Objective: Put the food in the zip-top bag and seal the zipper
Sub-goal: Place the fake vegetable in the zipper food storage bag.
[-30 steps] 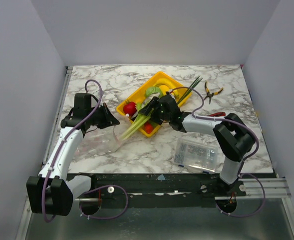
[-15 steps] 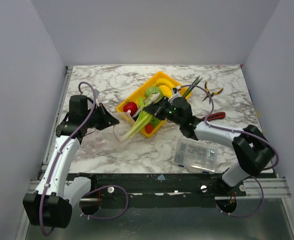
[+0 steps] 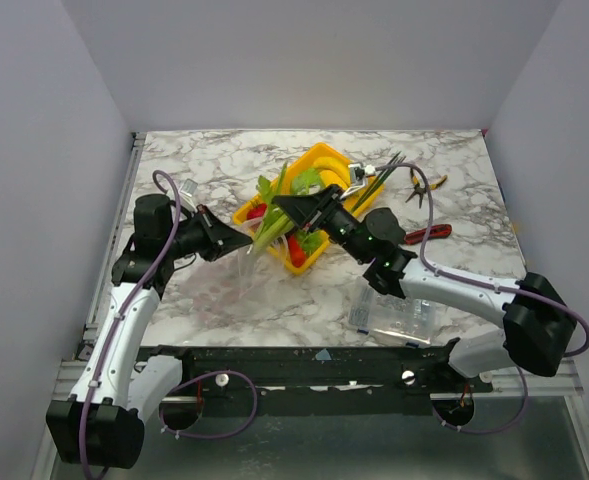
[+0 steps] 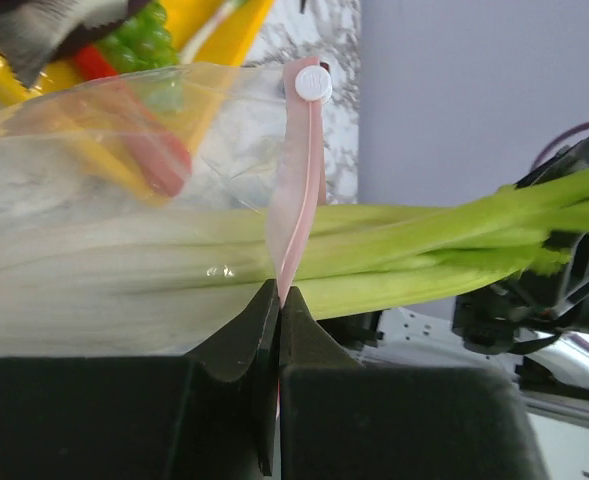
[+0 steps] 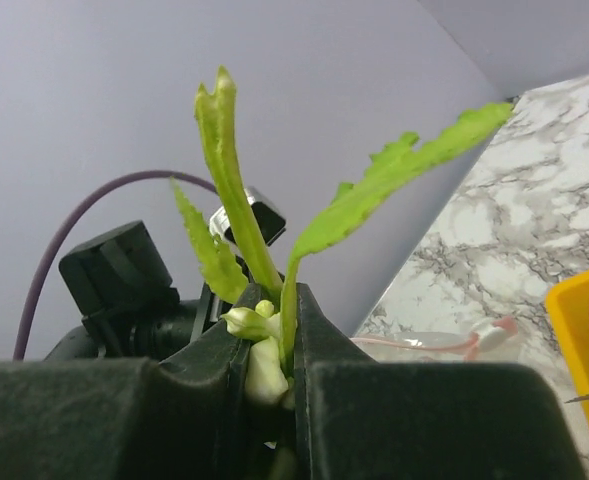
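My left gripper (image 4: 278, 292) is shut on the pink zipper (image 4: 294, 190) of the clear zip-top bag (image 4: 84, 140) and holds the mouth edge up; in the top view that gripper (image 3: 242, 240) is left of the tray. My right gripper (image 5: 271, 300) is shut on the white-green celery (image 5: 264, 370), whose leaves (image 5: 374, 190) stick up. From above, the right gripper (image 3: 284, 206) holds the celery (image 3: 266, 222) tilted over the bag mouth. In the left wrist view the celery (image 4: 394, 255) lies across, its pale end showing through the plastic. Other food (image 3: 296, 248) sits in the yellow tray (image 3: 324, 150).
Yellow-handled pliers (image 3: 424, 182) and a red utility knife (image 3: 429, 233) lie right of the tray. A rigid clear box of small parts (image 3: 394, 310) stands at the front right under the right arm. Grey walls close in the table on three sides.
My right gripper has shut on the celery and raised its leafy end, the other end already in the bag. The left arm has shifted slightly right, still gripping the zipper.
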`<state>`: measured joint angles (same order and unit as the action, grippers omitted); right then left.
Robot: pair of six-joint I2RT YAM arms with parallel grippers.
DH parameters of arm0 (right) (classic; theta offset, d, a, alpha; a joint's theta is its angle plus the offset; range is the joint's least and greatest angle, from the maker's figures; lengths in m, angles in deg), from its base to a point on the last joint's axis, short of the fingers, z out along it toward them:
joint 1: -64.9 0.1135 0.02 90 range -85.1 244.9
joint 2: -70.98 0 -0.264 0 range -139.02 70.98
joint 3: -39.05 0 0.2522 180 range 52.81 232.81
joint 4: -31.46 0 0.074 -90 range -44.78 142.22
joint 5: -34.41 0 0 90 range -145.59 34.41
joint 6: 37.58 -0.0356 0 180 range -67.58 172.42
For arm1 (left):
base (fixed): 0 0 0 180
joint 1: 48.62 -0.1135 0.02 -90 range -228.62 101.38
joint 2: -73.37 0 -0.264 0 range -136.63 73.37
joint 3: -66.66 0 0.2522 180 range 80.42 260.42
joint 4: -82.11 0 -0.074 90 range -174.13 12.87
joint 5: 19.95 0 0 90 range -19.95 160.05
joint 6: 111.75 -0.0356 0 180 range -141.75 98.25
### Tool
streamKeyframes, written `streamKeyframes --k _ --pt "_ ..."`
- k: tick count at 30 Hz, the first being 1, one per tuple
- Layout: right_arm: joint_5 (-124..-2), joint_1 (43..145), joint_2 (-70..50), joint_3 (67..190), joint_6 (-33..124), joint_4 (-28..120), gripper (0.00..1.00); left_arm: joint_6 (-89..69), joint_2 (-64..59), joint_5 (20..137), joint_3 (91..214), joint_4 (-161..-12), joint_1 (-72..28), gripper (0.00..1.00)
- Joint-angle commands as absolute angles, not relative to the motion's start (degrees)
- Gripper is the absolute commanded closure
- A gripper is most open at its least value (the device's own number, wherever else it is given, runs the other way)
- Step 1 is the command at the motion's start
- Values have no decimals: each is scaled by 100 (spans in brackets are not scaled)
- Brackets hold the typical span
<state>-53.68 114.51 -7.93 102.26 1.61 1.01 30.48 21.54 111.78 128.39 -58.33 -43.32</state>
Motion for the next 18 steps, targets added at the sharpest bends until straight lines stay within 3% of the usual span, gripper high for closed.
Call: streamKeyframes --k 1,15,18 --pt "-4708 11937 -1178 10344 994 -1036 100 3884 2275 12062 12713 -6686 -4361 100" --pt "-3723 12440 -1415 9434 1156 -2551 100 4686 2457 12223 12713 -7622 -4361 100" --pt "-3619 12624 -1532 9341 1919 -3119 100 4858 2521 12217 12532 -7787 -4361 100"
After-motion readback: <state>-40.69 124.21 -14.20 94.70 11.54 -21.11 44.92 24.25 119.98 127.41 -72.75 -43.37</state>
